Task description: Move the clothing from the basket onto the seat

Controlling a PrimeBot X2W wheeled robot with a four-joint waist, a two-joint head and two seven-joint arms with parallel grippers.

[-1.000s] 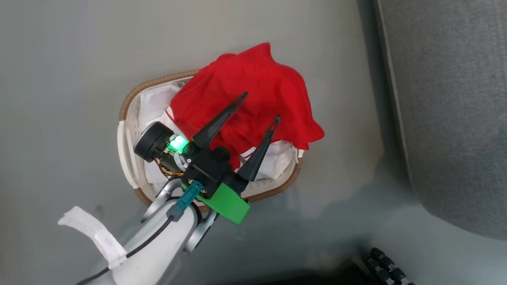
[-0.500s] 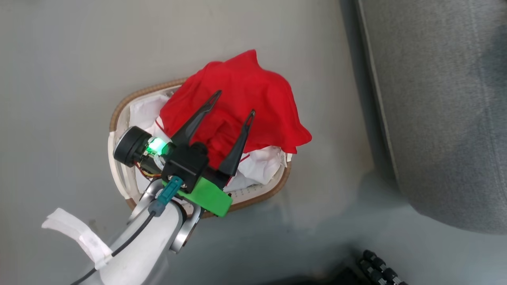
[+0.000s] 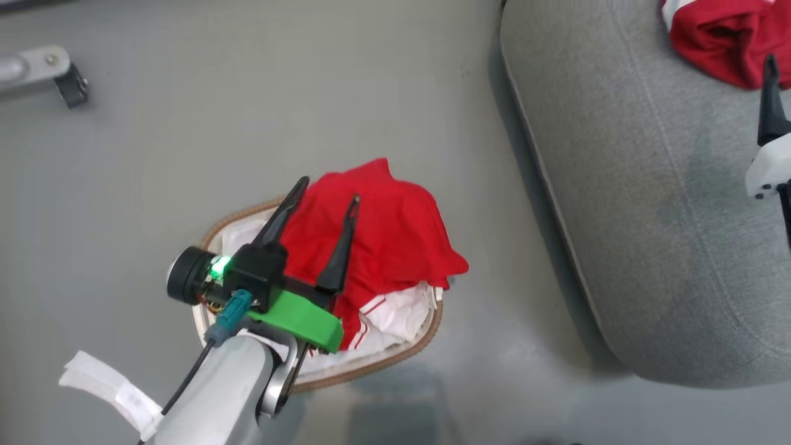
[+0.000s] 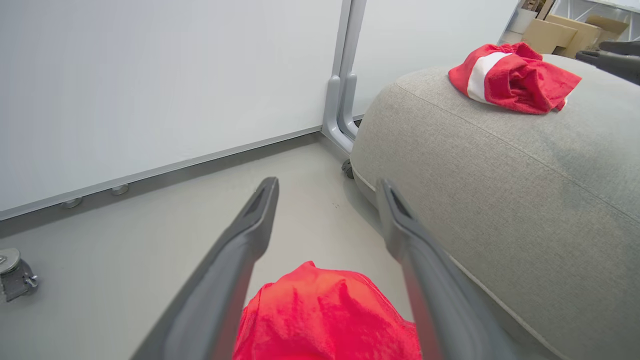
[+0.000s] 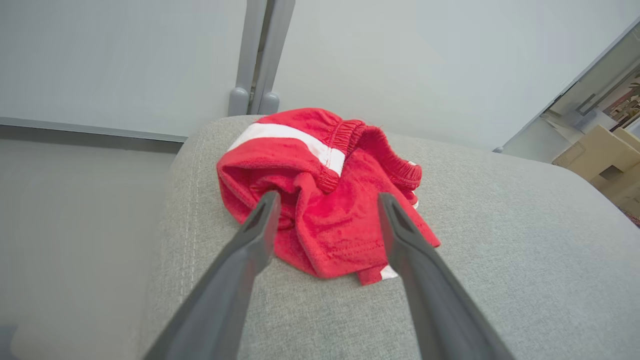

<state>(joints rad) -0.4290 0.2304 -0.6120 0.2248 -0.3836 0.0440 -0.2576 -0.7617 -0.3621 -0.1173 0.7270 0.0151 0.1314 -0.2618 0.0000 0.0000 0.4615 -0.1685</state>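
Clothing in basket: a crumpled red garment (image 3: 383, 241) heaps above the rim and spills over the far side. A white panel with red trim (image 3: 383, 315) shows at its near side.
Basket: the oval white basket (image 3: 371, 366) with a brown woven rim stands on the floor near the seat. Its white liner (image 3: 238, 238) peeks out on the left.
Clothing on seat: a second red garment with a white stripe (image 5: 350, 225) lies bunched on top of the grey seat (image 3: 649, 216).
Left pincer: the left gripper (image 3: 328, 190) hangs over the basket heap, fingers spread wide and empty.
Right pincer: the right gripper (image 5: 327, 199) is over the seat, fingers wide apart and empty. The tips are at the striped garment's near edge, and contact is unclear.
Since a second ago: the head camera has swung, bringing the seat top and its garment into view. The basket heap keeps its shape.
Room: grey floor (image 3: 247, 123), white wall panels (image 4: 150, 75), a caster (image 4: 15, 275), cardboard boxes (image 4: 550, 30).
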